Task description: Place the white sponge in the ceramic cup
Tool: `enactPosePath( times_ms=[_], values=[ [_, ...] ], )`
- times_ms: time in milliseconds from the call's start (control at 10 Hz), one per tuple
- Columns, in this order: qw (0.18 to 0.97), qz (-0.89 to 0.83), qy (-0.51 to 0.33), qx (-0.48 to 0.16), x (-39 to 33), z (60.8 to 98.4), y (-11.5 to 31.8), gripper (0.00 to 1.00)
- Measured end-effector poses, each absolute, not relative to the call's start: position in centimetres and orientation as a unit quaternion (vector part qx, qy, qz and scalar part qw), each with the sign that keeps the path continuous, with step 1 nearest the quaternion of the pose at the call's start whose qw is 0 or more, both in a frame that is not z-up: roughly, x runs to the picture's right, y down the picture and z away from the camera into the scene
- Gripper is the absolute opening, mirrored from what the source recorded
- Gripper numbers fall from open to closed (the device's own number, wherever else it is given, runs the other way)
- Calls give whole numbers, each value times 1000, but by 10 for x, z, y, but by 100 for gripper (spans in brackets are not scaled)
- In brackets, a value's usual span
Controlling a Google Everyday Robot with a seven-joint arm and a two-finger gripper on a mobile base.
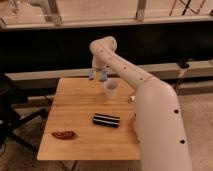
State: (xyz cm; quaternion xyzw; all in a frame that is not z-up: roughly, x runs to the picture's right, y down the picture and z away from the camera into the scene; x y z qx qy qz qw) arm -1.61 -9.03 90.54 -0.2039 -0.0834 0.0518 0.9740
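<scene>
The robot's white arm (pixel 150 95) reaches from the lower right over the wooden counter (pixel 80 112) toward its far edge. The gripper (pixel 98 76) hangs above the counter's far side, up and to the left of the ceramic cup (pixel 110 90), its two bluish fingers (pixel 91 75) pointing down. Those fingers are closed, whether on anything cannot be told, and the white sponge cannot be made out anywhere. The ceramic cup stands upright on the counter near the far edge, close beside the arm. Nearer the front, a black striped bar (pixel 106 120) lies flat at the counter's middle, and a dark red flat item (pixel 64 135) lies near the front left corner, well apart from the cup.
</scene>
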Motion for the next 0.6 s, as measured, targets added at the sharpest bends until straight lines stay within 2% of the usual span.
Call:
enactPosePath(
  times_ms=[600],
  values=[
    [972, 74, -66, -212, 17, 907, -72, 0]
  ],
)
